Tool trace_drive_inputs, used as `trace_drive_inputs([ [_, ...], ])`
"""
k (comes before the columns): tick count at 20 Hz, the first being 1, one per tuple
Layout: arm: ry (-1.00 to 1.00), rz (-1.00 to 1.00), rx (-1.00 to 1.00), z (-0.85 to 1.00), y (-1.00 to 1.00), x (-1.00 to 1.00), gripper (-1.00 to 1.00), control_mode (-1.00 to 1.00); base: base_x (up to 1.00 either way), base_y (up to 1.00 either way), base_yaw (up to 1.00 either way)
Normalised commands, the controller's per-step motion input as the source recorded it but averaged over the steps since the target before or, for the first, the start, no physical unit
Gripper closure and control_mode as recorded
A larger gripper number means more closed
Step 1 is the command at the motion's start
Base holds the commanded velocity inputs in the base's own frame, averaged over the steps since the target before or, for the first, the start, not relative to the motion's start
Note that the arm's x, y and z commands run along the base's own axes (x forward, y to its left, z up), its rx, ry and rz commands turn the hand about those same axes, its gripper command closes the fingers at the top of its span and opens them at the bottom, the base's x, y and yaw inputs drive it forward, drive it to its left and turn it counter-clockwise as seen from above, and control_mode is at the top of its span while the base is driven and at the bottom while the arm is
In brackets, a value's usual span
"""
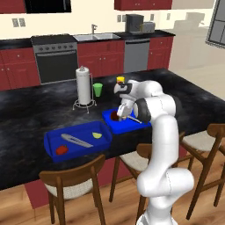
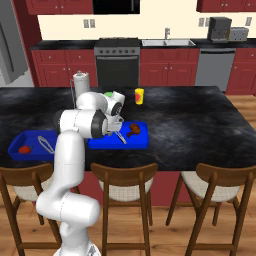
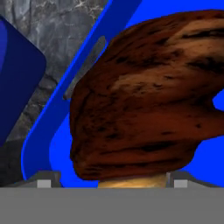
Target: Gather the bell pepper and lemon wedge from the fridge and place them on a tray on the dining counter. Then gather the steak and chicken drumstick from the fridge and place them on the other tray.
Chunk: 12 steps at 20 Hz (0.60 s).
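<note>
**Drumstick over the second tray**

The chicken drumstick (image 3: 148,96) looms close before my hand camera: a fat, rounded lump of dark brown meat, streaked with black char marks and lighter tan bands, with a pale yellowish patch at its lower edge between my finger tips. It narrows toward that pale patch. In the right base view the steak is a small brown shape over the blue floor of the right tray (image 2: 141,141), just beside my gripper (image 2: 118,131).

My pincer (image 1: 124,115) points down into this tray (image 1: 115,126); the tips sit on either side of the meat's pale end, but I cannot tell whether they press it or stand apart from it.

A grey utensil (image 1: 135,119) lies in the same tray. Beside it on the dark dining counter (image 1: 30,114), the left tray (image 1: 77,141) holds a red bell pepper (image 1: 62,149), a yellow-green lemon wedge (image 1: 97,135) and another grey utensil (image 1: 75,140). Behind stand a paper towel roll (image 1: 83,86), a green cup (image 1: 97,89) and a yellow container (image 2: 139,96).
</note>
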Motion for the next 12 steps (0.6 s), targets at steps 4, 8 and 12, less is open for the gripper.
trace_drive_inputs([
  [4, 0.00, -0.01, 0.00, 0.32, -0.01, -0.12, -1.00, -1.00, 0.00, 0.00, 0.00],
  [8, -0.05, 0.00, 0.00, 0.52, 0.00, -0.64, -1.00, -1.00, 0.00, 0.00, 0.00],
  [12, -0.14, -0.01, 0.00, 0.67, -0.10, -0.76, -1.00, -1.00, 0.00, 0.00, 0.00],
])
